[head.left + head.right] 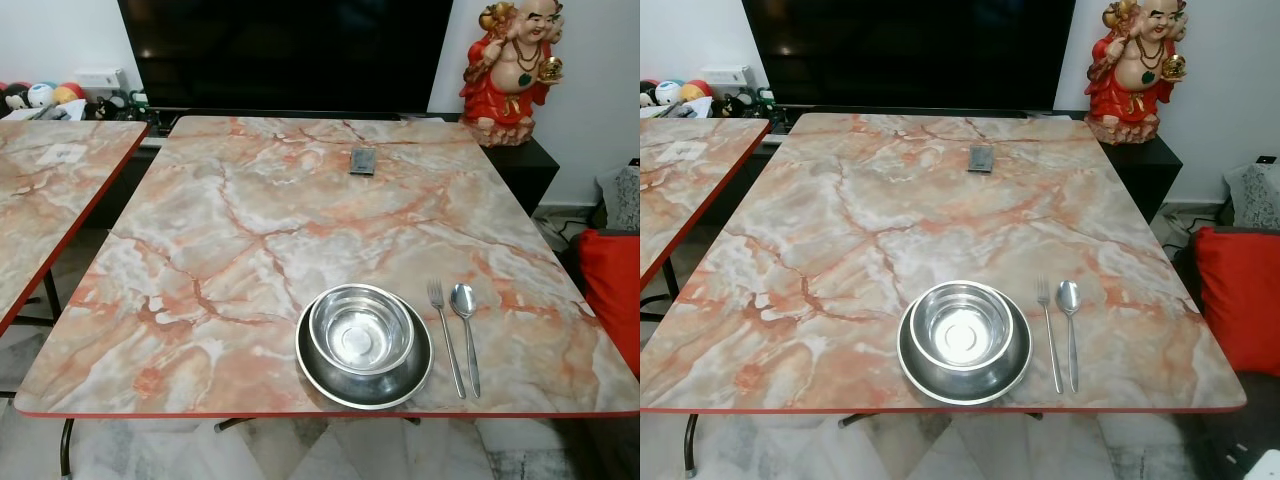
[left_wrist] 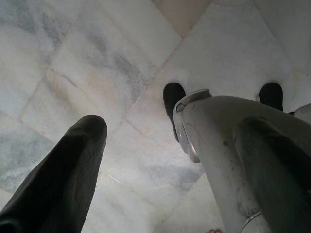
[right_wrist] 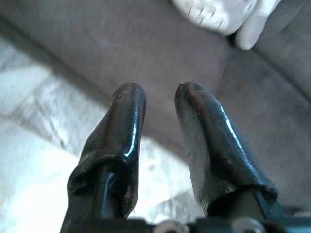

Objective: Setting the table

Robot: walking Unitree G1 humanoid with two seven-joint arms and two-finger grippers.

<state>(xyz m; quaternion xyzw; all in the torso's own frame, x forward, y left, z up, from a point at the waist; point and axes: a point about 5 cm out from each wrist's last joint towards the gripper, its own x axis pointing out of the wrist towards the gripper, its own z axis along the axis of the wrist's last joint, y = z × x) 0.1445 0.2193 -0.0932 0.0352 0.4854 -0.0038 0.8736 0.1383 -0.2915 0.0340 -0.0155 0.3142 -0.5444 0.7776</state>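
Steel bowl (image 1: 361, 330) nests in its plate (image 1: 318, 369) at the table's (image 1: 250, 220) near edge: light, rigid, slick, best pinched at the rim. Both grippers, left gripper (image 2: 184, 145) and right gripper (image 3: 160, 116), hang spread and empty.

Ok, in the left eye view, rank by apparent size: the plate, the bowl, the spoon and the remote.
1. Plate, widest, showing around the bowl.
2. Bowl, sitting inside the plate.
3. Spoon, long but thin.
4. Remote, looks smallest, though it lies at the far side of the table, so distance shrinks it; its rank against the spoon is unsure.
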